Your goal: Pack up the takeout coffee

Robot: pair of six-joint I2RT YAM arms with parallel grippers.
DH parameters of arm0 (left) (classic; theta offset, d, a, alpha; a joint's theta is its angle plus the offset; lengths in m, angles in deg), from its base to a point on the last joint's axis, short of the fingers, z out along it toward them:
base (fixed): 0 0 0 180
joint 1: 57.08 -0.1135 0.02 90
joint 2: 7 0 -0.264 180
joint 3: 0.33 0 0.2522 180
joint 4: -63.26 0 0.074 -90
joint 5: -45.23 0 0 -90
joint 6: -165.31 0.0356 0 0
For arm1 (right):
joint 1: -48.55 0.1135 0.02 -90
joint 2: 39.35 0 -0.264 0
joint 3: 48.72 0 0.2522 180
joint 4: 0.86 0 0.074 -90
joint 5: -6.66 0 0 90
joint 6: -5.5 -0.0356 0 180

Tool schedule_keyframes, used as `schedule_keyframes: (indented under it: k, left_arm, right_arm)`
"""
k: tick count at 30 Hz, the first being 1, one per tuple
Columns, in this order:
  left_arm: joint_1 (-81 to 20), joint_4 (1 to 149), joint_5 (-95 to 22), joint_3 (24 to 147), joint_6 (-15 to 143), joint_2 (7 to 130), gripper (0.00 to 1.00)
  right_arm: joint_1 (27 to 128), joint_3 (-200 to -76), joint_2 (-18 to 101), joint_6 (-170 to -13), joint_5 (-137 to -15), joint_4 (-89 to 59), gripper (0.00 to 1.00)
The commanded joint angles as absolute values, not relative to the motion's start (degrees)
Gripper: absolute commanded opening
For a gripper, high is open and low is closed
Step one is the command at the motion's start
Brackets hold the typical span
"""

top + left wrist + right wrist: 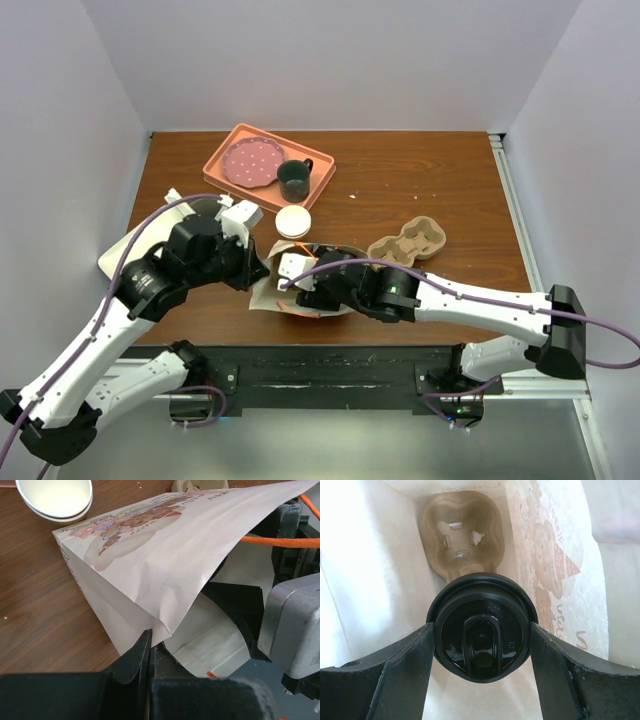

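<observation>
The takeout coffee (481,625) shows in the right wrist view as a round black lid; the cup body below it is hidden. My right gripper (481,631) is shut on it, a finger pressed against each side of the lid, inside the white printed paper bag (150,555). A brown moulded cup carrier (460,535) lies deeper in the bag. My left gripper (150,641) is shut on the bag's folded edge and holds its mouth up. From above, both grippers meet at the bag (272,296) near the table's front edge, left (260,268) and right (305,278).
An empty paper cup (294,221) stands just behind the bag. A second cup carrier (408,243) lies to the right. At the back a pink tray (322,163) holds a dotted plate (250,162) and a dark green mug (294,179). A white board (113,260) lies at the left edge.
</observation>
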State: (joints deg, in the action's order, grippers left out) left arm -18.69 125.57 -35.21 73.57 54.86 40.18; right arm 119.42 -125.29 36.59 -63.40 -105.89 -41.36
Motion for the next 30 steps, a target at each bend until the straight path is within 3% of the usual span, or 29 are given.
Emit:
schedule_keyframes:
  k: [1,8,16,21,30]
  left_arm:
    - [-18.3,127.4,-37.5,78.7,53.7,42.2,0.00]
    - [-18.4,127.8,-36.3,80.8,52.0,42.9,0.00]
    - [-18.4,120.5,-33.3,69.4,50.1,35.5,0.00]
    - [-18.4,120.2,-33.1,68.5,50.8,34.4,0.00]
    - [-18.4,122.8,-33.1,71.3,51.1,34.5,0.00]
  right_arm:
    - [119.6,-125.4,34.0,-61.6,-103.6,-42.8,0.20]
    - [119.7,-125.1,34.2,-56.3,-99.3,-46.9,0.19]
    - [122.2,-125.5,35.6,-51.4,-94.2,-45.6,0.19]
    - [122.8,-127.0,39.1,-50.0,-92.2,-45.5,0.19]
    - [123.1,-126.6,44.0,-53.1,-103.0,-42.7,0.17]
